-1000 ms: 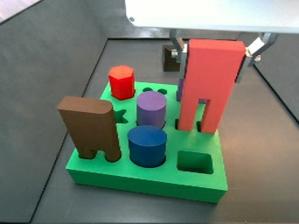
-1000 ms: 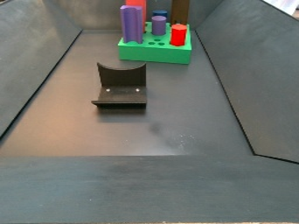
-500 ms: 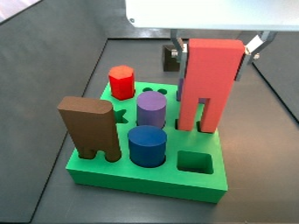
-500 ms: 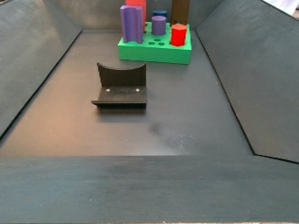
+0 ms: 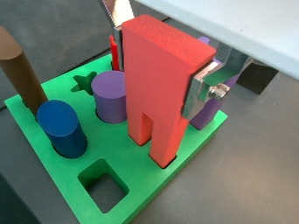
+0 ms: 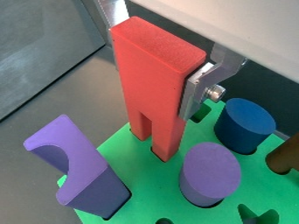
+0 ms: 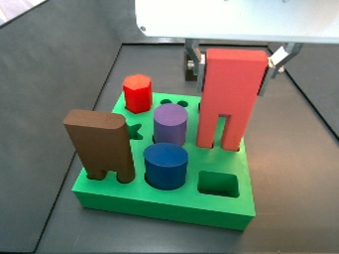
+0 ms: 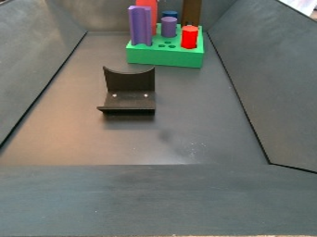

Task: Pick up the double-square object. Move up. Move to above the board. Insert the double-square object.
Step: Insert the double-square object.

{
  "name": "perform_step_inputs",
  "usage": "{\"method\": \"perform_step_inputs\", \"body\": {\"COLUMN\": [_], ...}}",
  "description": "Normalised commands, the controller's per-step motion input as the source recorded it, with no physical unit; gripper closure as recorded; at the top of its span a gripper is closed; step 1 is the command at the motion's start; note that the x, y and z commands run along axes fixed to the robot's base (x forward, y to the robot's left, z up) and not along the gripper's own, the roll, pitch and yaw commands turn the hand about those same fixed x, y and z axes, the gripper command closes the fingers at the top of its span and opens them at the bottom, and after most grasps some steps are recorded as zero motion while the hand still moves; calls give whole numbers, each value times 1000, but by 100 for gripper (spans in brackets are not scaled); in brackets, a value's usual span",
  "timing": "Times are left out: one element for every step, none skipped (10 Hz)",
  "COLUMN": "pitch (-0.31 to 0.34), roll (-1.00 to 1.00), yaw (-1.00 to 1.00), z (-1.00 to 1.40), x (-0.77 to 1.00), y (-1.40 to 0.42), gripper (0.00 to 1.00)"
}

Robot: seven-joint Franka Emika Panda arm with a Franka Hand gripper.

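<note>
The double-square object (image 7: 232,94) is a tall salmon-red block standing upright over the far right part of the green board (image 7: 159,203). Its two legs reach the board's top surface; how deep they sit in the cut-outs I cannot tell. My gripper (image 7: 239,60) is shut on the block's upper half, with a silver finger (image 5: 207,85) flat on each side. Both wrist views show the block (image 5: 158,83) (image 6: 152,83) between the fingers (image 6: 201,87), above the board (image 5: 47,162) (image 6: 146,188). In a side view the board (image 8: 168,57) lies at the far end.
On the board stand a brown notched block (image 7: 103,144), a blue cylinder (image 7: 167,164), a purple cylinder (image 7: 171,124), a red hexagonal peg (image 7: 137,92) and a purple arch block (image 6: 82,166). A square hole (image 7: 220,183) is open. The fixture (image 8: 128,91) stands mid-floor. Sloping walls enclose the floor.
The gripper and the double-square object have shifted slightly left and a little lower over the board. The green board and the pieces on it have also shifted slightly left.
</note>
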Motion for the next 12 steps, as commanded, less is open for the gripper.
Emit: {"method": "perform_step_inputs", "body": {"pitch": [0, -1, 0, -10, -3, -4, -11, -36, -50, -29, -19, 0], "roll": [4, 0, 0, 0, 0, 0, 0, 0, 0, 27, 0, 0], "yaw": [0, 6, 0, 0, 0, 0, 0, 0, 0, 0, 0, 0], "z": [-217, -329, -366, -406, -400, -377, -354, -334, -294, -211, 0, 0], "x": [0, 0, 0, 0, 0, 0, 0, 0, 0, -6, -29, 0], "y": [0, 0, -11, -6, 0, 0, 0, 0, 0, 0, 0, 0], "gripper": [100, 100, 100, 100, 100, 100, 100, 100, 100, 100, 100, 100]}}
